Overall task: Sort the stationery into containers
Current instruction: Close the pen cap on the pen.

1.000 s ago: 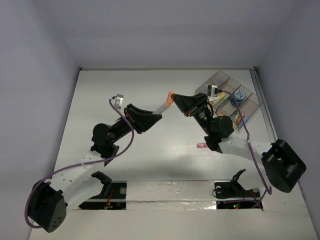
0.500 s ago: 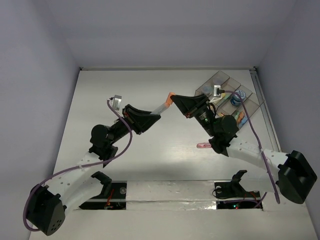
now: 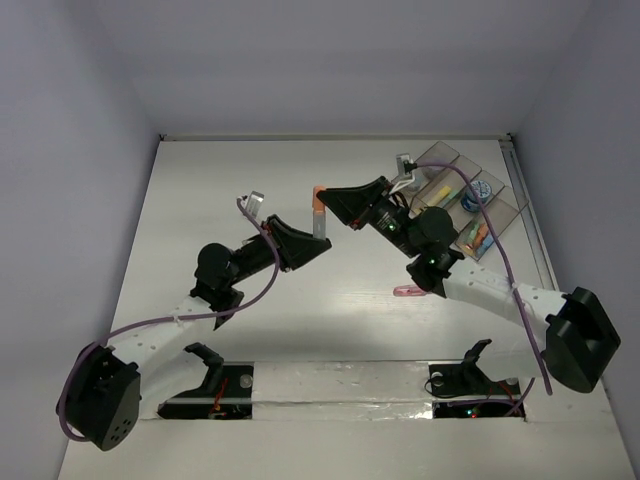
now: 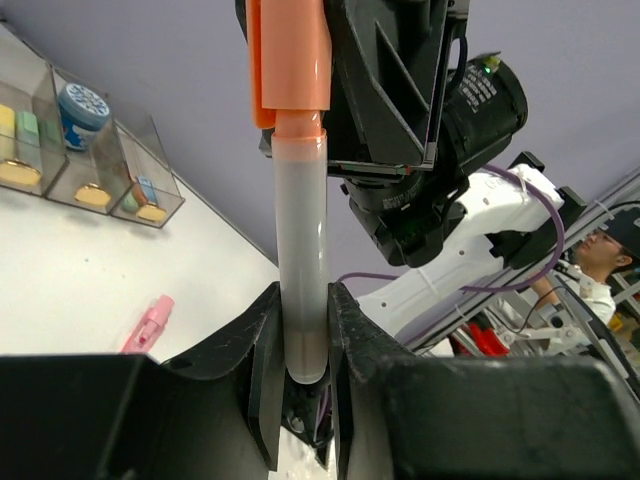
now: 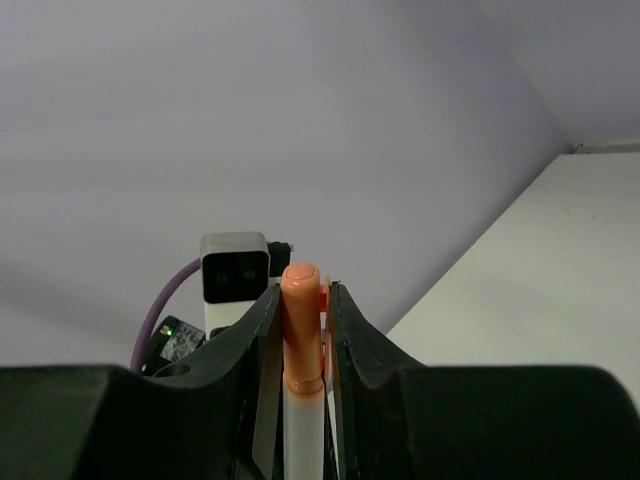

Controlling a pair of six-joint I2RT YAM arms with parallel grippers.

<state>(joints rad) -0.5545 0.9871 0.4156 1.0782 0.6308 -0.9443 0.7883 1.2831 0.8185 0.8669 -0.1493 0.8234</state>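
Orange-capped pen (image 3: 320,213) shifted left, now upright

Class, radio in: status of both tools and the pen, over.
Left tool shut on barrel of orange-capped translucent plastic pen. Right tool shut on its cap. Pen aloft, not binned. Nothing blocking.

No words, labels, brand names or numbers can be read anywhere in these views. The nearest thing to print is the small white lettering on the robot arm's black housing — too small to read.
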